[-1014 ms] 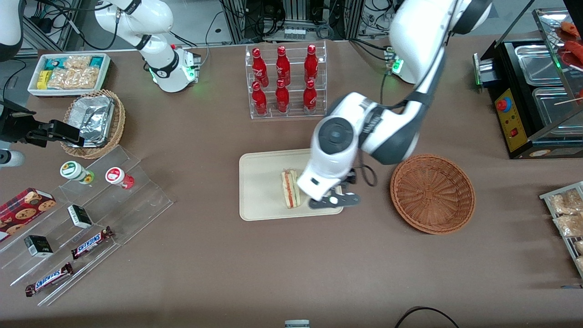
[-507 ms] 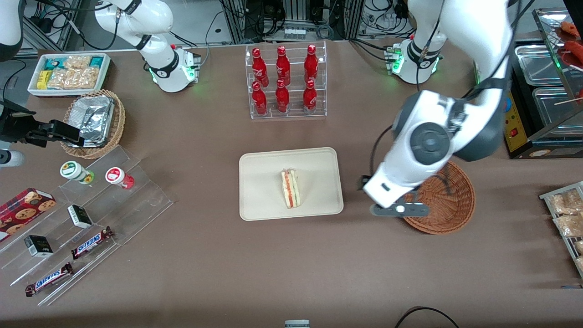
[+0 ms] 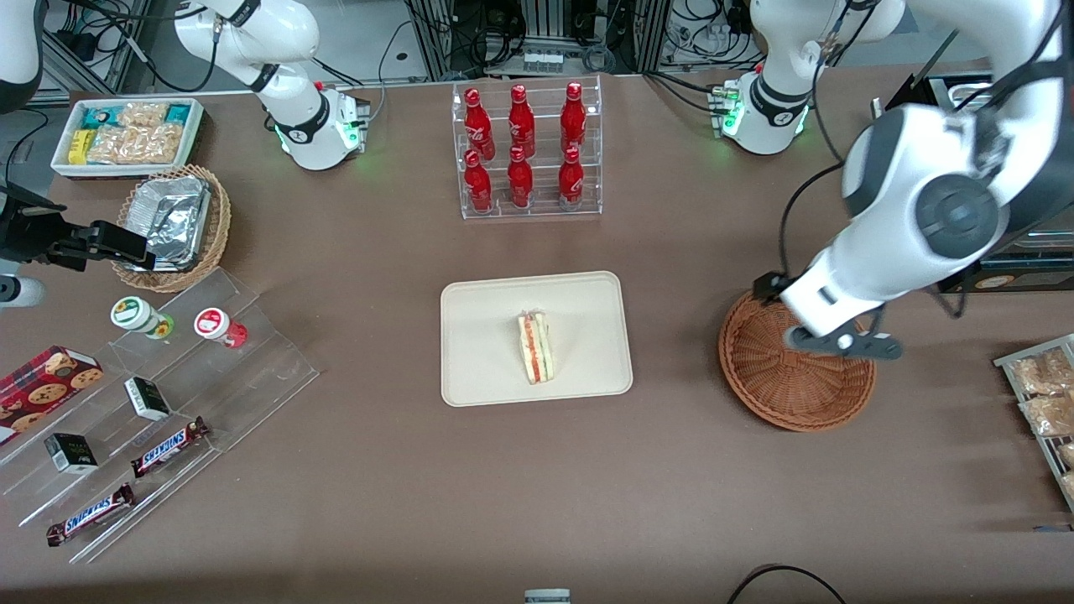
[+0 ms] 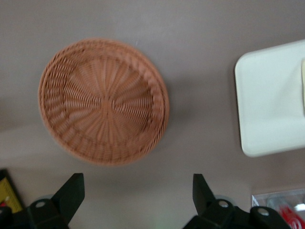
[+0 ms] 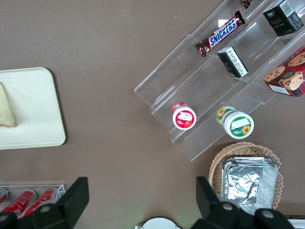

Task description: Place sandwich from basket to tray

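Note:
The sandwich (image 3: 535, 347), a pale wedge with red and green filling, lies on the beige tray (image 3: 487, 369) in the middle of the table, with nothing touching it. The reddish-brown wicker basket (image 3: 780, 390) stands beside the tray toward the working arm's end, and nothing lies in it. My left gripper (image 3: 841, 344) hangs high over the basket, open, with nothing between its fingers. In the left wrist view the open gripper (image 4: 137, 180) shows bare table between its fingertips, with the basket (image 4: 103, 101) and a corner of the tray (image 4: 269, 105) below.
A clear rack of red bottles (image 3: 525, 151) stands farther from the camera than the tray. A black food warmer (image 3: 982, 168) and a rack of snack packets (image 3: 1045, 394) sit at the working arm's end. Acrylic steps (image 3: 168, 394) and a foil-filled basket (image 3: 172, 222) are toward the parked arm's end.
The left gripper has left the tray, with the sandwich staying on it, and swung up and sideways to above the basket. The sandwich has not moved.

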Controlling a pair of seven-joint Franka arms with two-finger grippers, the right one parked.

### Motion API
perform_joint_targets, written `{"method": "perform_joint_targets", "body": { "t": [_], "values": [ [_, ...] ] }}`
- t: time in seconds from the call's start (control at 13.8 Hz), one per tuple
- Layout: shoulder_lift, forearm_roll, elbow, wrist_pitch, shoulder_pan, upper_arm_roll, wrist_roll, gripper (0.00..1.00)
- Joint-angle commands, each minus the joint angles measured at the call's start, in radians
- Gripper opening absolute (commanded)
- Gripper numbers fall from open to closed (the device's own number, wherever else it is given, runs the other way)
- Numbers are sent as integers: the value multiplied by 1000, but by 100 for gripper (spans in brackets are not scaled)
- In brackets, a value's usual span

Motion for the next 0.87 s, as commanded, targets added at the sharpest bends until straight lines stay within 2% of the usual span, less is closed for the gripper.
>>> {"method": "perform_joint_targets", "body": {
  "t": [0.0,0.22,0.51,0.8],
  "values": [
    [-96,-37,-43,-66,70,-13,83,100],
    [-151,-37,-32,-144,153,-50,120,100],
    [-202,-32,3,-239,210,-58,120,100],
    [-228,-28,3,-264,213,-47,117,100]
  ]
}}
